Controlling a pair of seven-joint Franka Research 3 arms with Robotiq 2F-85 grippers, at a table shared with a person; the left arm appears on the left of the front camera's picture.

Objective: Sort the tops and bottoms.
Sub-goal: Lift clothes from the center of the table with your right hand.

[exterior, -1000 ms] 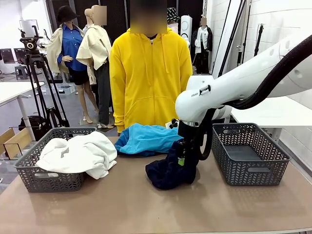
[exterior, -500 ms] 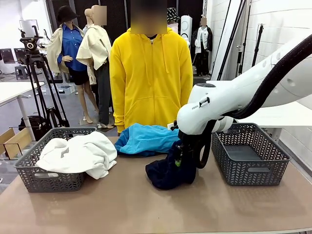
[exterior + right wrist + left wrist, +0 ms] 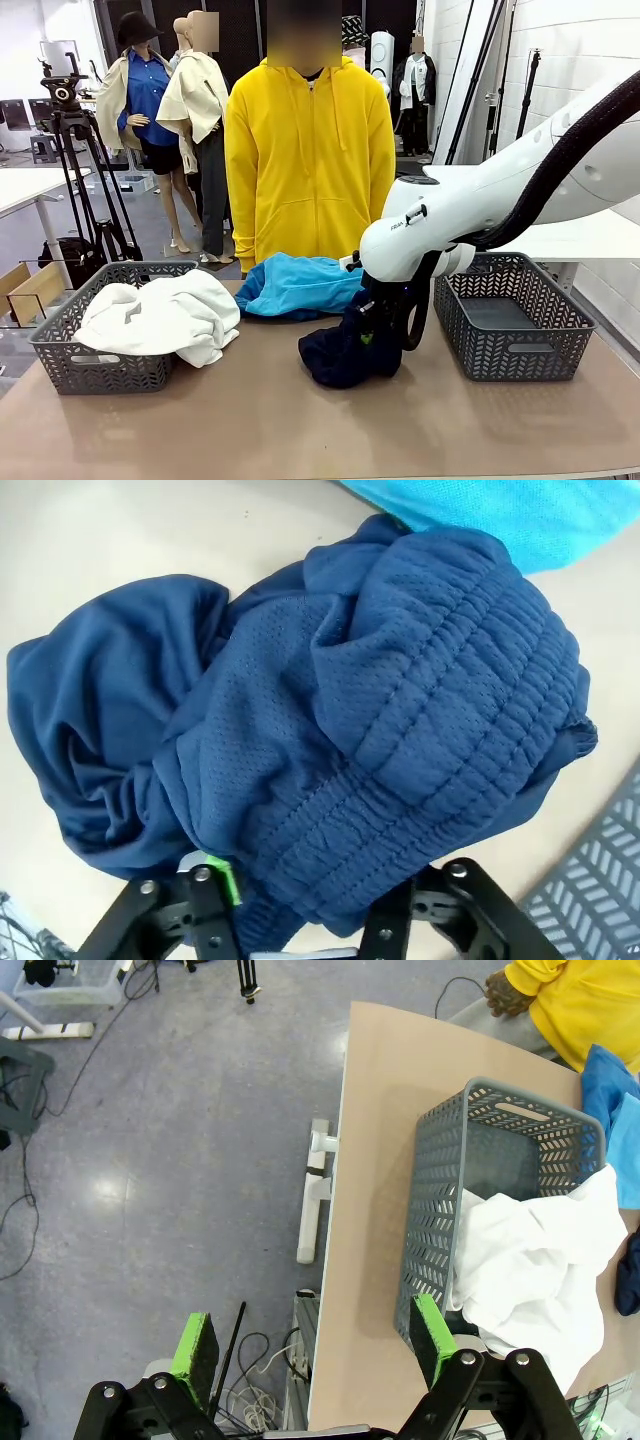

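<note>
The bottoms (image 3: 340, 355), a very dark navy mesh garment with an elastic waistband (image 3: 440, 700), lie bunched at the table's middle. My right gripper (image 3: 372, 335) is pressed down into them. In the right wrist view the fabric fills the gap between its fingers (image 3: 320, 900), with one green pad (image 3: 228, 878) showing and the tips buried. A bright blue top (image 3: 295, 285) lies just behind the bottoms. The white shirt (image 3: 160, 315) is draped over the left basket (image 3: 100, 375). My left gripper (image 3: 312, 1345) hangs open above the floor, off the table's left end.
An empty grey basket (image 3: 515, 350) stands on the right of the table, close to my right arm. A person in a yellow hoodie (image 3: 310, 160) stands at the far edge behind the blue top. The table's front strip (image 3: 250, 430) is bare.
My right arm has sunk a little lower and shifted slightly left, pushing its gripper deeper into the bottoms. The garments and baskets lie as before.
</note>
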